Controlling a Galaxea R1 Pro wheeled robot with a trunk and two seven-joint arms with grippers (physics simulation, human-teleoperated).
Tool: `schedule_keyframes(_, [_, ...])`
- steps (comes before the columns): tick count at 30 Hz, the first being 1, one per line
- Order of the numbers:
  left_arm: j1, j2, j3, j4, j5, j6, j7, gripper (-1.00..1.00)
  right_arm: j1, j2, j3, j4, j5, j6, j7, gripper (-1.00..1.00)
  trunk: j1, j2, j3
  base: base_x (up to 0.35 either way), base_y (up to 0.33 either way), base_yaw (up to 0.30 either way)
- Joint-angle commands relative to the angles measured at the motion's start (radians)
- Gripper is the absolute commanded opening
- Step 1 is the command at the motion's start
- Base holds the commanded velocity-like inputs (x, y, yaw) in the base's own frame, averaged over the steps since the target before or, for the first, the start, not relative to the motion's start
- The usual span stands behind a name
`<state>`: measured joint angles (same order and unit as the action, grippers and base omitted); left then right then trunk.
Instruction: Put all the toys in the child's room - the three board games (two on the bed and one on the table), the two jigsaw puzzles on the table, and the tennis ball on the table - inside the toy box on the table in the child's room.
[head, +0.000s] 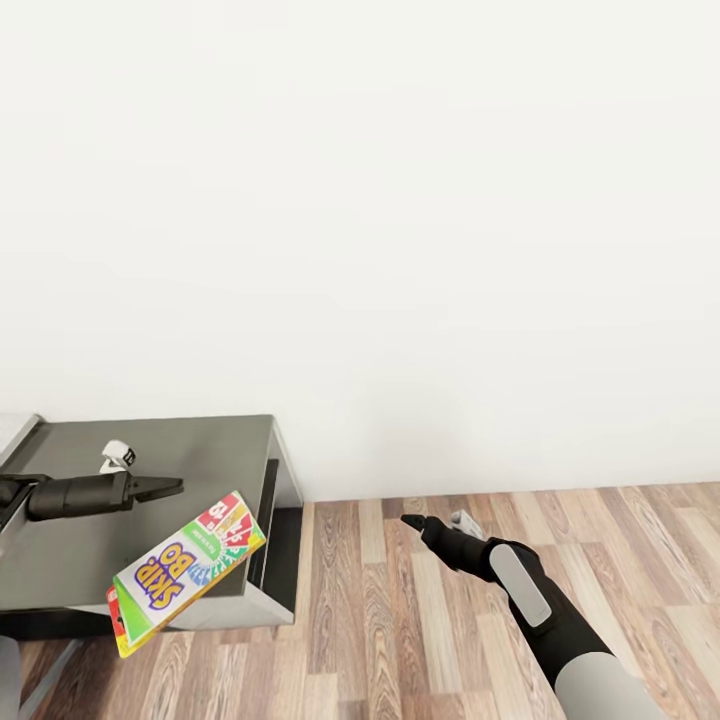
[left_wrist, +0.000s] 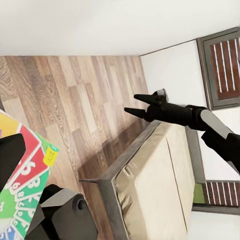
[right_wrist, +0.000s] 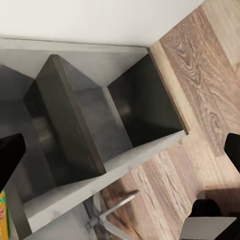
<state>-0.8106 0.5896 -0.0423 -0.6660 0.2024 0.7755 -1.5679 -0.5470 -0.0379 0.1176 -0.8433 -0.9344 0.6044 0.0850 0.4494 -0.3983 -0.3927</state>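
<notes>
We see the Skip-Bo board game (head: 185, 572) lying at an angle on top of a dark grey shelf unit (head: 150, 470), its lower corner over the wooden floor (head: 400, 620). In the left wrist view the same box shows as a colourful corner beside one dark finger (left_wrist: 10, 157) of that camera's own gripper, and the jaws of our left gripper are open, not holding it. The right gripper (head: 412, 521) is held out over the floor, well apart from the game; its jaws look released, the two tips slightly parted, with nothing between them. From the right wrist view we look into the shelf unit's open compartments (right_wrist: 90, 125), which are dark and bare. A small white object (head: 117, 456) sits on the unit's top.
</notes>
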Motion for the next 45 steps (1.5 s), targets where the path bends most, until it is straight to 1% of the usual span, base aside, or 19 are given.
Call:
schedule_keyframes(1, [-0.001,0.001,-0.004,0.0,0.004,0.011,-0.003,1.0,-0.001,-0.001,0.002,-0.001,0.002,0.002,0.002,1.0,0.001,-0.002,0.0,0.0,0.0,0.0])
schedule_keyframes(13, [-0.001,0.0,-0.005,0.0,0.003,0.011,-0.003,1.0,-0.001,0.005,0.002,-0.001,0.002,-0.003,0.001,1.0,0.001,-0.002,0.02,0.0,0.0,0.0])
schedule_keyframes(22, [-0.001,-0.002,-0.004,0.0,0.003,0.011,-0.003,1.0,-0.001,0.004,0.001,-0.001,0.002,-0.004,0.001,1.0,0.001,-0.002,0.035,0.0,0.0,0.0])
schedule_keyframes(31, [-0.001,-0.005,-0.006,0.0,0.002,0.011,-0.003,1.0,0.0,-0.003,-0.001,-0.002,0.002,-0.005,0.001,1.0,0.001,-0.002,0.05,0.0,0.0,0.0])
schedule_keyframes(45, [-0.001,-0.009,-0.008,0.0,0.002,0.014,-0.003,1.0,0.0,0.0,-0.001,-0.002,0.002,-0.004,0.001,1.0,0.001,-0.002,0.073,0.0,0.0,0.0])
